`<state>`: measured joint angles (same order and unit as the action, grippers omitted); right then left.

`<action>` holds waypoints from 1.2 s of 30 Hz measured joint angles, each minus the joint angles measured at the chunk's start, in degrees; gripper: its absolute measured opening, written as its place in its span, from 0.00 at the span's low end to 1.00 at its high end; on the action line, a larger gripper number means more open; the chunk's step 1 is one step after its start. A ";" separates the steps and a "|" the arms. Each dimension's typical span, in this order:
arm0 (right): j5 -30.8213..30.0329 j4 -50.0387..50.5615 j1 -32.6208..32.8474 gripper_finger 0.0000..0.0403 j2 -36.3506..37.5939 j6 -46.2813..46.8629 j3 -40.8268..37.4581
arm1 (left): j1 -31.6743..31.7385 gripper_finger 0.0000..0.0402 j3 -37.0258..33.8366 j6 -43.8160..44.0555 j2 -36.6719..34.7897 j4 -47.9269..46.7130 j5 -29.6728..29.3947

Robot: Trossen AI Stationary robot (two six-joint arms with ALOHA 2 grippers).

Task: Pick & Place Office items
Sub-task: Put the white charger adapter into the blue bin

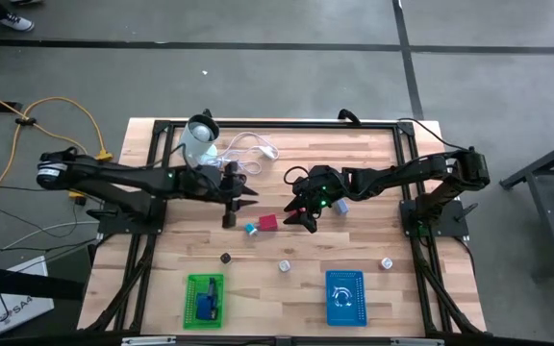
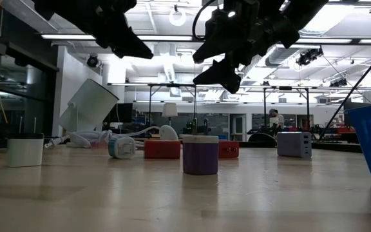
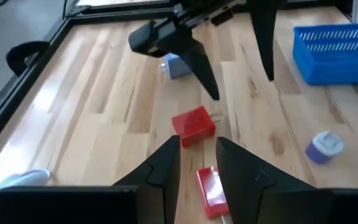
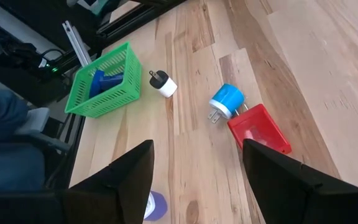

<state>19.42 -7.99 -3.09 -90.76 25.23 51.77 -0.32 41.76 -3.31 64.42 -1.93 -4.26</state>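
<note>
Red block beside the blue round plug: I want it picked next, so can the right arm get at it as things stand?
Probably yes. The right claw hangs open above the red block with nothing between; only the blue round plug touches its side.

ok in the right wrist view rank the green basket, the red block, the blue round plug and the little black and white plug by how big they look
1. green basket, clearly largest
2. red block
3. blue round plug
4. black and white plug, smallest

The red block lies nearer the camera than the blue plug, so that gap may be partly nearness.
</note>
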 joint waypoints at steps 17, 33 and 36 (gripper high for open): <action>0.00 0.00 -0.02 0.57 0.00 0.02 0.02 | 3.69 0.24 0.00 0.18 -1.63 -2.76 1.39; -2.33 -0.41 0.00 0.57 0.00 0.00 0.01 | 3.69 0.24 0.00 0.31 -1.63 -2.22 1.39; -3.51 -0.41 0.00 0.57 0.00 -0.01 0.02 | 3.69 0.24 0.00 0.31 -1.63 -2.13 1.39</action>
<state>15.91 -8.40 -3.09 -90.76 25.23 51.79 3.38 41.76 -3.01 62.78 -4.06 -2.87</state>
